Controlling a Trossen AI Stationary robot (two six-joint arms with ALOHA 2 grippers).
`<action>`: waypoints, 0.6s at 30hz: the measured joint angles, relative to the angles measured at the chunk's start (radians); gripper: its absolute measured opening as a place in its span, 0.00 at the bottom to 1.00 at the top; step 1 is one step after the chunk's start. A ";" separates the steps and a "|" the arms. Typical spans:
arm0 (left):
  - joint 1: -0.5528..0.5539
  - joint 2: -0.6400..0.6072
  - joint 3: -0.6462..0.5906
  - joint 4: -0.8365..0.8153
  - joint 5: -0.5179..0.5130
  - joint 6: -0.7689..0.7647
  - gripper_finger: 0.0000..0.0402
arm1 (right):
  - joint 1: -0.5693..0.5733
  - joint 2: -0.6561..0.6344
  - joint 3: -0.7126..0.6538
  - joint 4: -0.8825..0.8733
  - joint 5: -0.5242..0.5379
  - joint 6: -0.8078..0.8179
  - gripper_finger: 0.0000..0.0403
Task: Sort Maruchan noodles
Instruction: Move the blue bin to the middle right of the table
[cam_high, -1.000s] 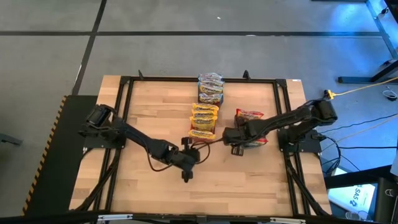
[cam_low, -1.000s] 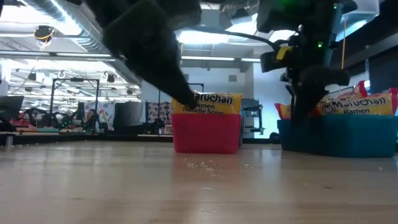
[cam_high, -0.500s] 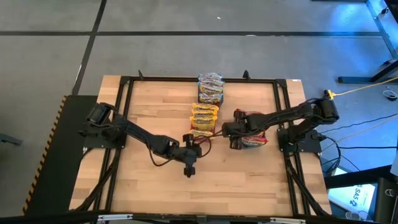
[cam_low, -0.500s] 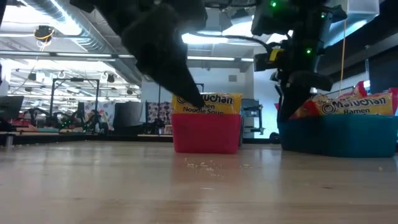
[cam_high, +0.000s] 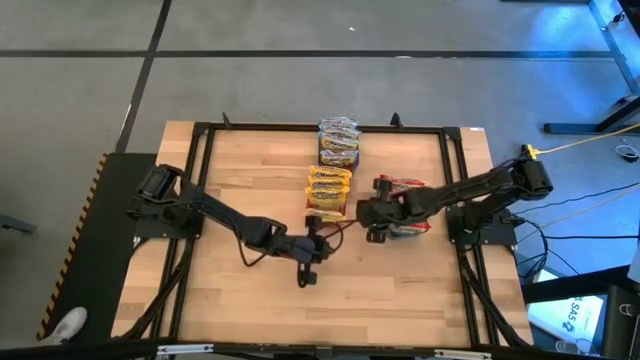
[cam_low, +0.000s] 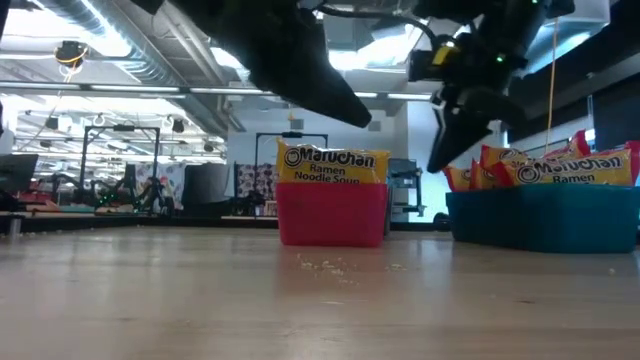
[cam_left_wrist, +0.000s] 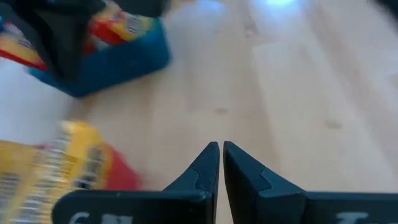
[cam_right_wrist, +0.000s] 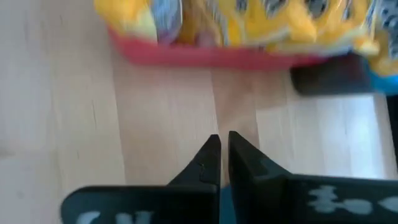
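Note:
Maruchan noodle packets stand in three groups. Yellow ones fill a red bin (cam_high: 327, 193) (cam_low: 332, 215). Red-marked ones sit in a teal bin (cam_high: 404, 207) (cam_low: 545, 220). Bluish-marked ones (cam_high: 338, 142) stand nearest the far edge. My left gripper (cam_high: 316, 250) (cam_left_wrist: 220, 149) hangs shut and empty above bare wood, on the near side of the red bin. My right gripper (cam_high: 366, 214) (cam_right_wrist: 222, 142) is also shut and empty. It hovers between the red and teal bins and slants down toward the red one.
A black frame (cam_high: 300, 128) runs around the wooden tabletop. Bare wood (cam_high: 380, 285) stretches across the near half of the table. A few crumbs (cam_low: 325, 265) lie in front of the red bin. My left arm's tip shows as a dark shape (cam_right_wrist: 329, 78) above that bin.
Both grippers have risen and tipped toward level, staying shut. The left one lifted away from the front of the red bin and swung a little toward the table's right. The right one came up from the teal bin's left side. No packet has moved.

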 joint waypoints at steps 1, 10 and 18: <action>-0.004 0.000 0.000 0.001 -0.018 0.033 0.04 | -0.006 -0.002 0.000 0.021 0.001 -0.011 0.00; -0.005 0.000 0.002 0.023 0.048 0.123 0.04 | -0.008 -0.016 0.010 0.159 -0.037 -0.086 0.00; -0.003 0.000 0.002 0.146 0.400 0.214 0.04 | -0.008 -0.016 0.010 0.227 -0.048 -0.121 0.00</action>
